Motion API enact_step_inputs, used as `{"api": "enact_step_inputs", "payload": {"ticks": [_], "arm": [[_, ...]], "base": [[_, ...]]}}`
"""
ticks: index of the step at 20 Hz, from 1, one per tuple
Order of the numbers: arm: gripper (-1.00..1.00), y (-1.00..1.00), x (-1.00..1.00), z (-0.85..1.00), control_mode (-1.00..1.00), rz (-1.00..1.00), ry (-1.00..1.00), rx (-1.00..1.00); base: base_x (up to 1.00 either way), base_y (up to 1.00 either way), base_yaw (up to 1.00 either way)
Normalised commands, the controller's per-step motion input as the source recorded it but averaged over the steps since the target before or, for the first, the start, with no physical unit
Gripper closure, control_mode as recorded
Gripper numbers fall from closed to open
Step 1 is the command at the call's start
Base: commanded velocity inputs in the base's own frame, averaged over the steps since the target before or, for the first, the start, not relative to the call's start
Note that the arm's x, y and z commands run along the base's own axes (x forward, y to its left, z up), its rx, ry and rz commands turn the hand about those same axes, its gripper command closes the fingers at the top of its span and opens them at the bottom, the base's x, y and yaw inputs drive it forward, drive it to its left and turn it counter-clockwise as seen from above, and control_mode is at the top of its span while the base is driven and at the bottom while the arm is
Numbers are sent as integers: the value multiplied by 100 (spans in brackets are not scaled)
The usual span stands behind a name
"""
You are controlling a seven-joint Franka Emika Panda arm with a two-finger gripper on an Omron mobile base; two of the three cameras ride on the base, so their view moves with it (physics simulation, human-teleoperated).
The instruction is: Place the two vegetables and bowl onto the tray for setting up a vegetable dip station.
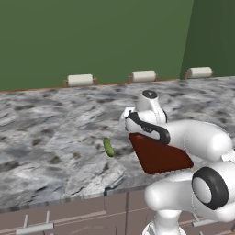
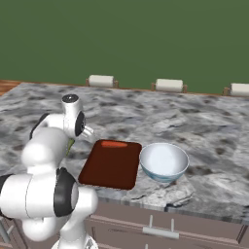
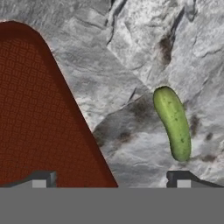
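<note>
The green cucumber (image 3: 173,123) lies flat on the grey marbled table (image 1: 46,128), a little off the tray's (image 2: 111,165) left edge and not touching it, with bare table all round it. The tray sits near the table's front edge; a red piece (image 2: 114,144) rests at its far edge. The bowl (image 2: 164,161) stands just beside the tray's right edge. The gripper (image 3: 111,181) hangs above, fingers spread wide, holding nothing. No writing is readable.
</note>
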Motion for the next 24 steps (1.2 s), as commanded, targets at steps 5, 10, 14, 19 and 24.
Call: {"api": "enact_step_inputs", "payload": {"ticks": [5,10,14,19,24], "arm": [[-100,45,0,20,-100,16,1,-6],[-100,48,0,9,-100,15,5,-5],[-100,32,0,0,-100,16,0,-5],[-100,12,0,-1,-100,15,0,-2],[-100,5,0,-25,-100,11,0,0]], "base": [[0,0,0],[0,0,0],[0,0,0],[0,0,0],[0,0,0]]}}
